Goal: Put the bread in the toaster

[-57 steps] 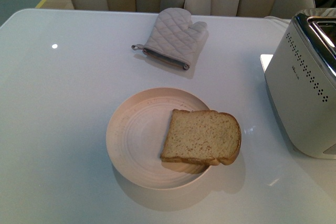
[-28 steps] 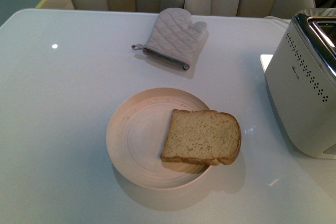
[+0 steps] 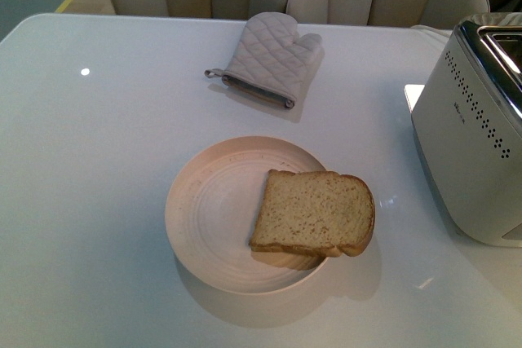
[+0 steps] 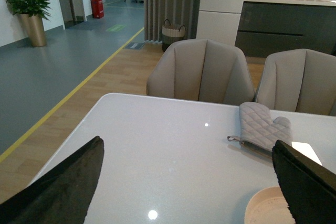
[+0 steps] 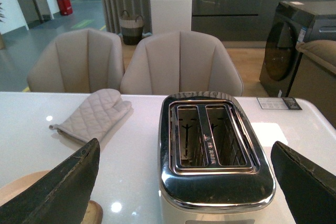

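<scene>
Three views over one table [image 3: 98, 160].
The front view looks down from close above the plate [image 3: 204, 209], the toaster [image 3: 473, 136] cut by its right edge. The left wrist view, framed by the left claw [image 4: 186, 145], looks low across the table toward the chairs [image 4: 199, 72]; the right wrist view, framed by the right claw [image 5: 185, 145], looks out over the toaster toward the chairs. All three share the oven mitt [image 3: 269, 59].

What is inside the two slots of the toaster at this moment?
Both slots of the toaster hold only metal wire guides. The bread lies outside, on the plate. The slot insides are visible.
</scene>
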`<state>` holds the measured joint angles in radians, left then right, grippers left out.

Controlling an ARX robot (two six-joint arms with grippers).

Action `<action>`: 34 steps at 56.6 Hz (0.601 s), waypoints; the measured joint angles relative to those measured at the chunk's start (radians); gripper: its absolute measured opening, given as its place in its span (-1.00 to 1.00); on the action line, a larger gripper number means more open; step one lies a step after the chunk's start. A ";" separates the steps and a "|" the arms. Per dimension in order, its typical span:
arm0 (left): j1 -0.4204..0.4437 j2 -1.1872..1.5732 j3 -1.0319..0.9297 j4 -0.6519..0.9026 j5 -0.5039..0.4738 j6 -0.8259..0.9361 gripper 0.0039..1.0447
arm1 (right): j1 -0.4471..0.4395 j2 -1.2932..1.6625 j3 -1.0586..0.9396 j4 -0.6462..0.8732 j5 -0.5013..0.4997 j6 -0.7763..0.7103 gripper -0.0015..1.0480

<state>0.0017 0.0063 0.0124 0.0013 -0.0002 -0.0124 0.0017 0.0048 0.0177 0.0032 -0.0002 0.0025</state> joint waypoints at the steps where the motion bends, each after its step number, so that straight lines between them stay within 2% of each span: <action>1: 0.000 0.000 0.000 0.000 0.000 0.001 0.88 | 0.000 0.000 0.000 0.000 0.000 0.000 0.83; 9: 0.000 0.000 0.000 0.000 0.000 0.001 0.86 | 0.000 0.002 0.001 -0.003 0.002 0.000 0.83; 15: 0.000 -0.001 0.000 0.000 0.000 0.001 0.86 | 0.050 0.167 0.106 -0.302 0.090 0.004 0.83; 18: 0.000 -0.001 0.000 0.000 0.000 0.001 0.86 | 0.089 0.214 0.110 -0.333 0.114 0.012 0.83; 25: 0.000 -0.001 0.000 0.000 0.000 0.001 0.86 | 0.199 0.333 0.129 -0.240 0.184 0.064 0.83; 34: 0.000 -0.001 0.000 0.000 0.000 0.001 0.86 | 0.299 0.603 0.194 -0.067 0.204 0.175 0.83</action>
<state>0.0017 0.0055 0.0124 0.0013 -0.0002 -0.0113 0.3008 0.6075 0.2115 -0.0639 0.2035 0.1772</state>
